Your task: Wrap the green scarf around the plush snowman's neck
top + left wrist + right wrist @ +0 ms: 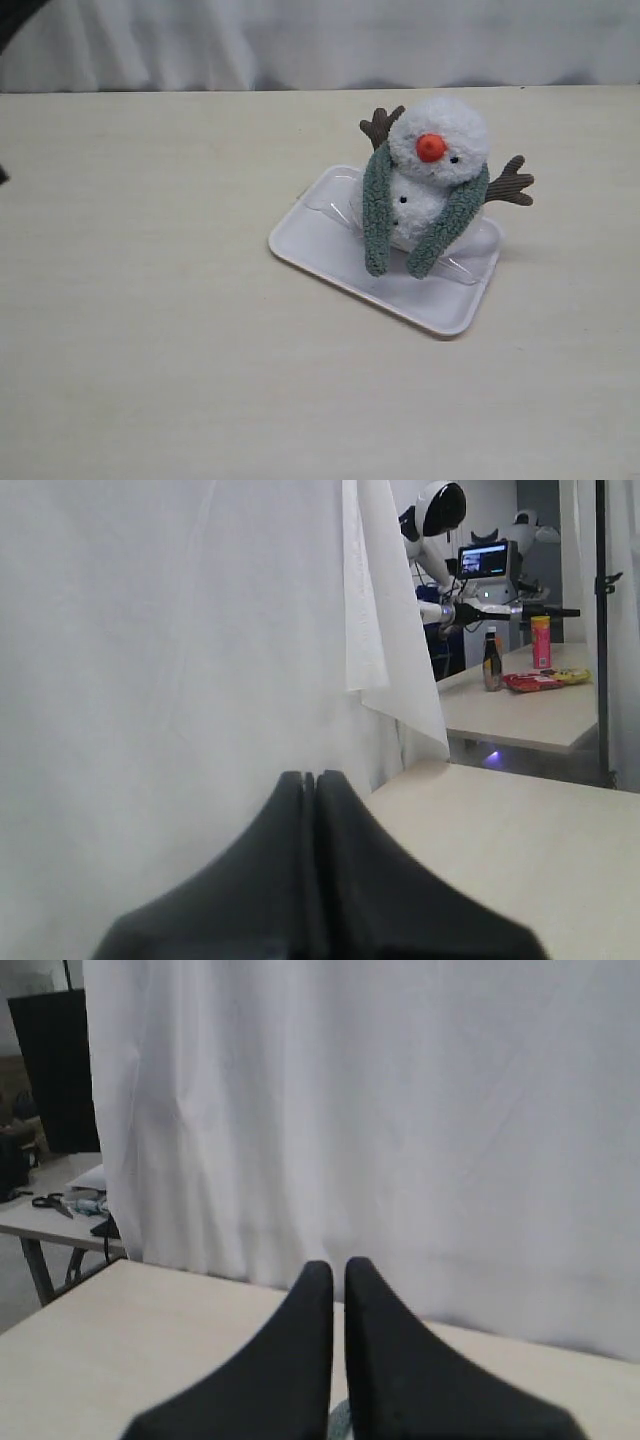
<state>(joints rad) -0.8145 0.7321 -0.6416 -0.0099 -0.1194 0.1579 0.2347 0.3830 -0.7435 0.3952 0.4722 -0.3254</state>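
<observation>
- The plush snowman [440, 150] sits upright on a white tray [320, 245], right of the middle of the pale wooden table [150, 300], its orange nose facing the exterior camera.
- The green scarf [378, 215] lies around the crease between the snowman's 2 balls. Its 2 ends hang down the front, 1 on each side of the body, and both tips rest on the tray.
- The 2 ends hang apart, neither crossed nor knotted.
- 2 brown twig arms stick out beside the head, 1 on each side above the scarf.
- A dark part of a robot arm shows at the top left of the exterior view.
- In the left wrist view, the left gripper [308, 775] has its 2 black fingers pressed together with nothing between them. It points at a white curtain [150, 630].
- Beyond the curtain's edge stands another table [530, 715] with a dark bottle [491, 660] and an orange can [541, 642].
- In the right wrist view, the right gripper [338, 1263] has its fingers drawn together but for a thin slit, holding nothing, above the table and facing the curtain.
</observation>
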